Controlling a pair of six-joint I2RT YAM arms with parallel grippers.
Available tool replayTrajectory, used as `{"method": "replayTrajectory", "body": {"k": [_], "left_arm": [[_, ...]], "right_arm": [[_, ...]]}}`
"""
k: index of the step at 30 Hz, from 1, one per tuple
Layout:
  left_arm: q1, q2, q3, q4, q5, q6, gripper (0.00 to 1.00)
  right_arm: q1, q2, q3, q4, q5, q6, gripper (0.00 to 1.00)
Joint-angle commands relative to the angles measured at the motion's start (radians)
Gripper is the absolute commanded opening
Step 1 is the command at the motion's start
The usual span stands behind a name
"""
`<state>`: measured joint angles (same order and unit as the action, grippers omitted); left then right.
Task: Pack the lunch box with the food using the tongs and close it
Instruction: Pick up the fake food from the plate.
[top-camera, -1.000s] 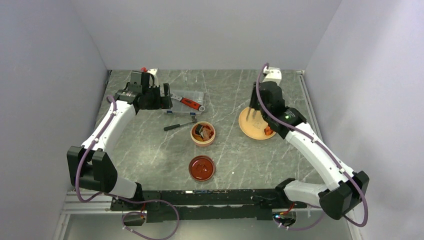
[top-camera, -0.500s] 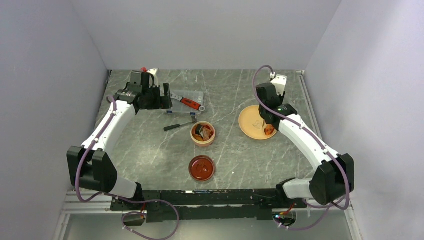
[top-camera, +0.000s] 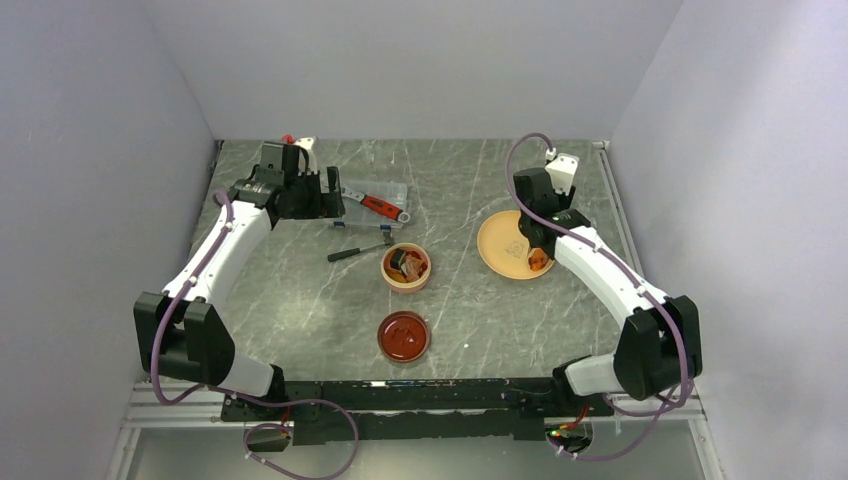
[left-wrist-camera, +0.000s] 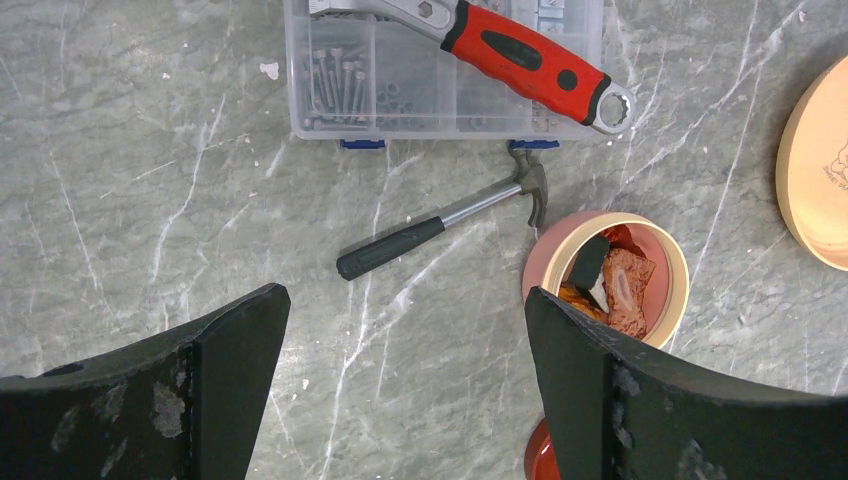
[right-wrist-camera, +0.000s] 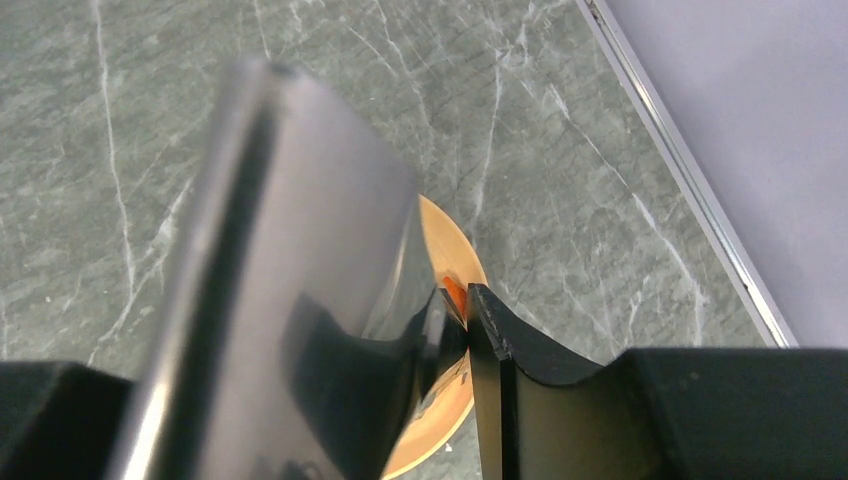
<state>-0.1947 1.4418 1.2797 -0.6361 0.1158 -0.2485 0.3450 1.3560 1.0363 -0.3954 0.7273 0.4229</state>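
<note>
The lunch box (top-camera: 405, 267) stands open mid-table, with brown, orange and black-and-white food (left-wrist-camera: 610, 285) inside its pink wall (left-wrist-camera: 680, 290). Its dark red lid (top-camera: 403, 336) lies apart, nearer the arm bases. My right gripper (top-camera: 535, 232) hangs over the yellow plate (top-camera: 500, 245), shut on the grey metal tongs (right-wrist-camera: 300, 250). The tongs fill the right wrist view and hide one finger. An orange-red food piece (right-wrist-camera: 452, 292) lies on the plate just beyond the fingertips (right-wrist-camera: 490, 340). My left gripper (left-wrist-camera: 403, 300) is open and empty, high above the hammer left of the lunch box.
A clear case of screws (left-wrist-camera: 400, 90) with a red-handled wrench (left-wrist-camera: 530, 60) on it sits at the back left. A small black-handled hammer (left-wrist-camera: 440, 230) lies between the case and the lunch box. The table's right edge rail (right-wrist-camera: 680, 170) runs to the right of the plate.
My right gripper has swung with the tongs from the plate's left side to its right side, by the orange piece. The right elbow has folded inward. The left arm has not moved.
</note>
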Motion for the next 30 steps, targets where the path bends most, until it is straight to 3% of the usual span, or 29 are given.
{"method": "replayTrajectory", "body": {"k": [1, 18, 30], "left_arm": [[0.005, -0.017, 0.005, 0.023, 0.001, 0.008, 0.94], [0.005, -0.018, 0.005, 0.022, 0.004, 0.008, 0.94], [0.005, -0.016, 0.005, 0.022, 0.002, 0.008, 0.94]], "right_arm": [[-0.012, 0.017, -0.004, 0.077, 0.019, 0.01, 0.46], [-0.031, 0.058, -0.06, 0.118, 0.019, 0.028, 0.47], [-0.031, -0.004, -0.057, 0.095, -0.009, 0.027, 0.26]]}}
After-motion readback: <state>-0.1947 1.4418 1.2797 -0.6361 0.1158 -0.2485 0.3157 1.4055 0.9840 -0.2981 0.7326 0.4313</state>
